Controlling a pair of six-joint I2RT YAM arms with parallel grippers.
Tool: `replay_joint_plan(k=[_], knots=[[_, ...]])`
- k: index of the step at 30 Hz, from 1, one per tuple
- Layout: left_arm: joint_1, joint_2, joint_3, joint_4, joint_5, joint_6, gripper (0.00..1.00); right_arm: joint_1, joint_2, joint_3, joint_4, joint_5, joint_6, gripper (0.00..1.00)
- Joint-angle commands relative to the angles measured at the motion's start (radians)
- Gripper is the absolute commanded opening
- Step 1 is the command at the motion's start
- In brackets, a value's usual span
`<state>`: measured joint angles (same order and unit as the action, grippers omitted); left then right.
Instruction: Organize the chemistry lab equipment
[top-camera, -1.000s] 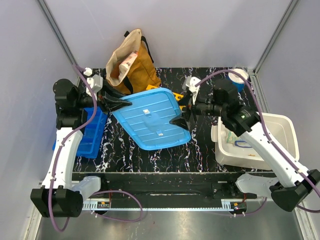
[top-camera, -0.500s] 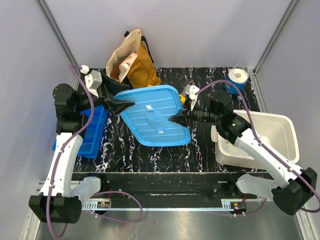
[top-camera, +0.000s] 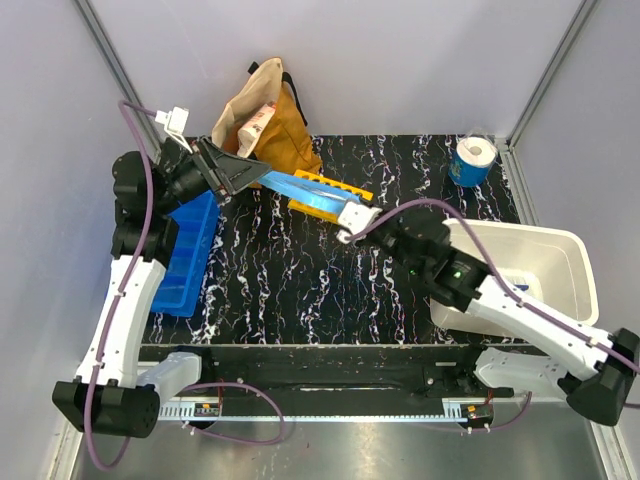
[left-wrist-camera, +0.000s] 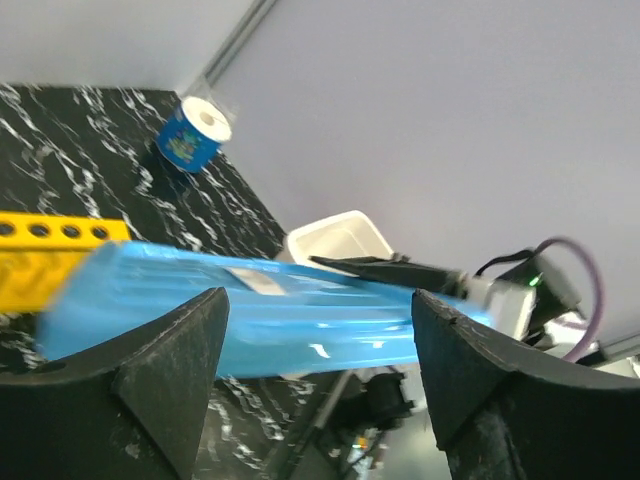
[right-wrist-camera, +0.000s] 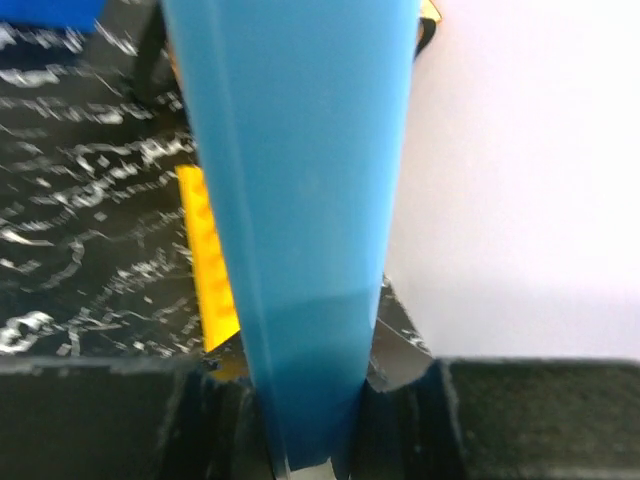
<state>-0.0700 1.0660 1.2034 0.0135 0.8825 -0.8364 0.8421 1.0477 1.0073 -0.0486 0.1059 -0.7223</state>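
The right gripper (top-camera: 350, 228) pinches one end of the light-blue lid (top-camera: 308, 194), which hangs edge-on high above the yellow rack (top-camera: 352, 190) (its holes show beside the lid). The left gripper (top-camera: 258, 176) meets the lid's other end with fingers apart; it is not gripping the lid.

In the right wrist view the blue lid (right-wrist-camera: 300, 200) is cut off at the top edge and hides most of the yellow rack (right-wrist-camera: 212, 270). The left wrist view shows it blurred. The contents of the white bin (top-camera: 565, 245) are too small to tell.
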Motion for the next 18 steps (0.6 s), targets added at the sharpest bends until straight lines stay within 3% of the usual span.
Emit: replay_joint_plan(k=[1, 3, 8, 18], knots=[[-0.042, -0.040, 0.002, -0.011, -0.086, -0.178, 0.78, 0.097, 0.015, -0.033, 0.240, 0.406, -0.279, 0.00], [-0.053, -0.040, -0.004, -0.111, -0.103, -0.153, 0.78, 0.124, 0.026, -0.053, 0.306, 0.472, -0.327, 0.00], [-0.063, -0.095, -0.090, -0.178, -0.206, -0.102, 0.83, 0.166, 0.073, -0.101, 0.479, 0.587, -0.494, 0.00], [-0.094, -0.054, -0.157, 0.025, -0.160, -0.221, 0.84, 0.252, 0.170, -0.153, 0.742, 0.687, -0.693, 0.00]])
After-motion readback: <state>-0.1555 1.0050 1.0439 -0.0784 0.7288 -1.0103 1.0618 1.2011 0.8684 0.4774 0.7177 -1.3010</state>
